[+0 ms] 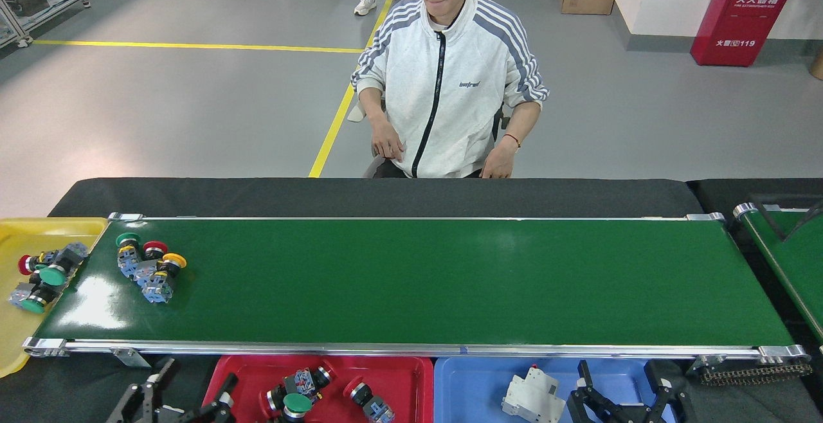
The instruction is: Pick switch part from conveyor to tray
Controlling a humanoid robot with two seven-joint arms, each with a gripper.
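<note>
Three switch parts (146,269) sit clumped on the conveyor (418,281), left of frame, caps green, red and yellow, grey-blue blocky bodies tangled together. Clump's long axis runs diagonally, upper left to lower right. Left gripper (183,400) is at the bottom left, below the belt's silver rail, fingers spread wide, empty. Clump lies up and slightly left of it, across the near rail, so left arm is clearly the nearer one. Right gripper (627,400) is at the bottom right over the blue tray (476,378), black fingers apart, holding nothing, well away from the clump. Red tray (386,375) just right of the left gripper already holds several switches. Belt is glossy, parts are small hard plastic with round mushroom caps; expect them to roll or snag on each other.
</note>
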